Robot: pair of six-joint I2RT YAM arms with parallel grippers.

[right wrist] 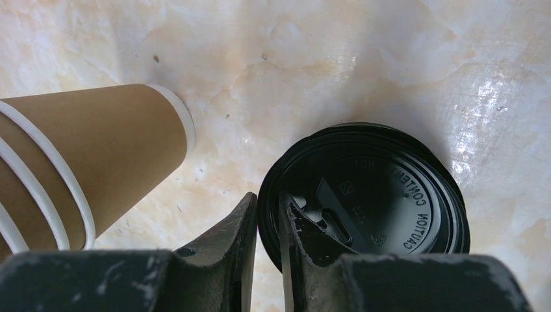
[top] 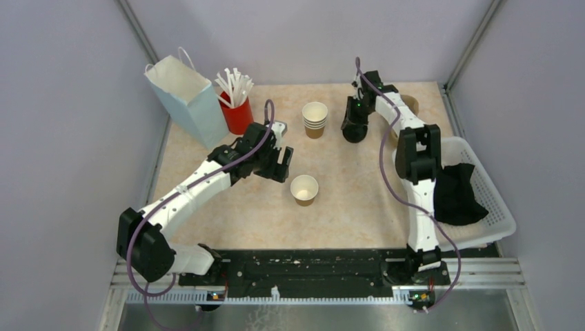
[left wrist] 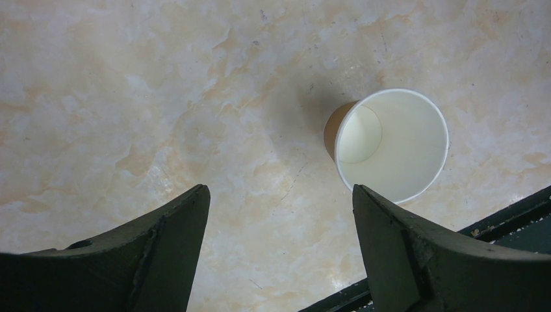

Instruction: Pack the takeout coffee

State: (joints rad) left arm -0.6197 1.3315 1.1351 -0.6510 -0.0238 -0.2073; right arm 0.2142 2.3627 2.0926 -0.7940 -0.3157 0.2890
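A single brown paper cup (top: pixel 304 189) with a white inside stands lidless and upright mid-table; it also shows in the left wrist view (left wrist: pixel 393 144). No cup with a lid on it is in view. My left gripper (top: pixel 281 165) hovers just left of and behind this cup, open and empty (left wrist: pixel 281 188). A round black plastic lid (right wrist: pixel 383 188) lies on the table at the back. My right gripper (top: pixel 355 129) is part open at its near rim (right wrist: pixel 268 201), one finger outside the rim and one on top.
A stack of lidless brown cups (top: pixel 314 118) stands just left of the lid (right wrist: pixel 97 162). A light blue paper bag (top: pixel 183 96) and a red cup of white straws (top: pixel 238 110) stand back left. A white basket (top: pixel 493 200) holding black cloth sits right.
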